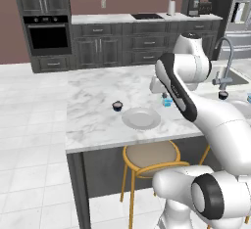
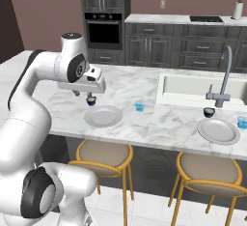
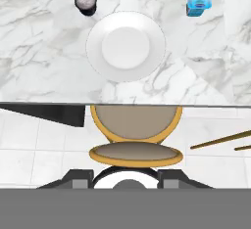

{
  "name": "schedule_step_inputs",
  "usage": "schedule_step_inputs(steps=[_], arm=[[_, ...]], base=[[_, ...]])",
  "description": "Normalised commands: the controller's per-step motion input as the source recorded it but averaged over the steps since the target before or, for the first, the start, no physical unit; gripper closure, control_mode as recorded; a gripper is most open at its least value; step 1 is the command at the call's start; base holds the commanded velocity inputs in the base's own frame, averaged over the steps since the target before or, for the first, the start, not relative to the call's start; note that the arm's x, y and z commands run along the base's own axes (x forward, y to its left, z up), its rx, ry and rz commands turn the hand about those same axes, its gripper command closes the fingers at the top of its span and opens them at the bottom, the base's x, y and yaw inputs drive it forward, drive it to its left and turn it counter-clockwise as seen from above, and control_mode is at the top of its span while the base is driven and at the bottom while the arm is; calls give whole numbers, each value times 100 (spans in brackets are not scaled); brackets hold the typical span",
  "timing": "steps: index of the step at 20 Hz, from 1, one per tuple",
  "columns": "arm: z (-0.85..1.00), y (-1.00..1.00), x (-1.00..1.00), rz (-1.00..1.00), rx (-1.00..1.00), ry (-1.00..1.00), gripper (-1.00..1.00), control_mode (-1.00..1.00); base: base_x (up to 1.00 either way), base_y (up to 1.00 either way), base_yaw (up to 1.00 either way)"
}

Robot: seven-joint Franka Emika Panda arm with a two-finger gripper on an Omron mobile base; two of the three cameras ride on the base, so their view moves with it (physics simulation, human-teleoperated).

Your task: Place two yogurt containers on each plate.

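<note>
Gripper [image 2: 90, 96] hangs above the marble bench [image 1: 93, 96], high up toward the front side of the near plate [image 2: 103, 116]; jaws wide open, nothing seen held between them. Near plate: round, shallow, pale grey, bare, set close to the bench's front edge above a tan-seated stool [image 3: 135, 127] with yellow frame. Dark yogurt cup [image 3: 86, 2] with pale top stands on the marble just beside that plate's far left, apart from it. Translucent blue cup [image 3: 199, 1] stands to the plate's far right, well apart. Second plate [image 2: 218, 131] lies near the front edge by the sink [image 2: 193, 87]; another dark cup [image 2: 209, 112] just behind it, a blue cup [image 2: 242, 121] at its right rim. Open marble to the left.
</note>
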Motion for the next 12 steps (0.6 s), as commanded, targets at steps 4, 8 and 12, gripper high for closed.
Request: schedule_step_inputs(steps=[4,8,12], arm=[[0,-2,22,4,0,1,-100,-100],[0,0,63,5,0,2,-100,-100],[0,32,55,3,0,0,-100,-100]], base=[[0,0,0],[0,0,0],[0,0,0]])
